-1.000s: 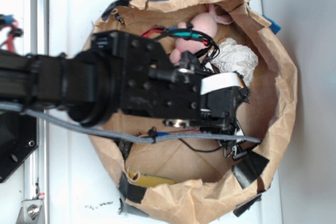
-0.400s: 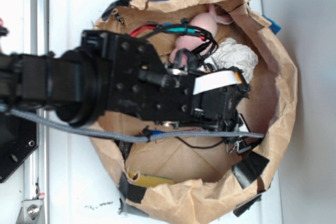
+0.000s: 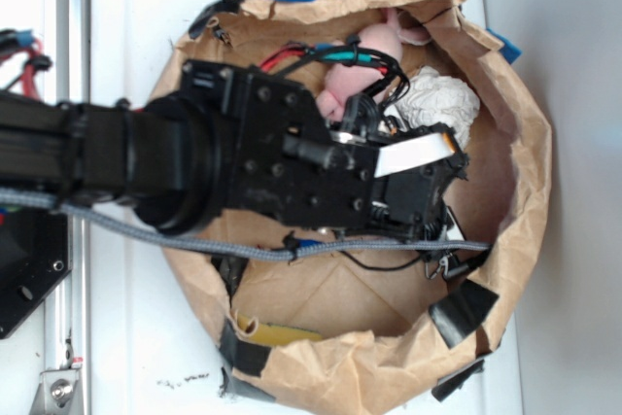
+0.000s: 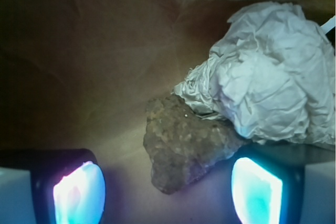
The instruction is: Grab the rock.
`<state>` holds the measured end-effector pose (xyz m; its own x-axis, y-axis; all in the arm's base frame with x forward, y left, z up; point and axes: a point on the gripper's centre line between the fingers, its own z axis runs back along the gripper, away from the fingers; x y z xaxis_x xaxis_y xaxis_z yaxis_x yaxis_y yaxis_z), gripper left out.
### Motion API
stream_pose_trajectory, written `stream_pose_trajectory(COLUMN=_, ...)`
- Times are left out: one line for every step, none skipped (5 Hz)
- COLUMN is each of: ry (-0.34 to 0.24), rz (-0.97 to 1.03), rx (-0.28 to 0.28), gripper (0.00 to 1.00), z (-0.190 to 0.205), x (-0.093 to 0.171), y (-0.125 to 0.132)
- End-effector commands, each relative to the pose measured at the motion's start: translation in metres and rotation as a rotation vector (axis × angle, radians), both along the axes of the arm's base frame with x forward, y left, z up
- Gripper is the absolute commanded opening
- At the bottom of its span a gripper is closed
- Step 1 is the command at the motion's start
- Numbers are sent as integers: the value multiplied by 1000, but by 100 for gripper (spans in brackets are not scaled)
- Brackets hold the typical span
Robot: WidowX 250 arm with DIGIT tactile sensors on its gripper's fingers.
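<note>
The claw (image 4: 168,187) stands wide, holding nothing. The rock (image 4: 184,148) lies between its fingers (image 4: 79,192), touching the crumpled white paper ball (image 4: 273,82) beyond it.

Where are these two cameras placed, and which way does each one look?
Exterior: sits above, looking straight down on the paper bag and the black arm; the gripper reaches inside.
Wrist: rides on the gripper, looking past its two open fingers at the rock.
Shared: the crumpled white paper shows in both.
</note>
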<state>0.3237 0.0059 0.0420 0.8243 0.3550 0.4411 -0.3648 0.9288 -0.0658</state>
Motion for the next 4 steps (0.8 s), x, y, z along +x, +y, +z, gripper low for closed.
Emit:
stream_pose_trajectory(ry=-39, rz=45, rx=8, gripper=100, z=17, x=15, y=10)
stream_pose_trajectory(ry=-32, rz=84, rx=27, gripper=100, z=16, x=17, y=19)
stream_pose_trajectory(ry=-25, rz=110, rx=44, gripper=100, z=14, x=19, y=23)
stream_pose_trajectory(ry=-13, rz=140, rx=51, gripper=0, z=13, x=20, y=23)
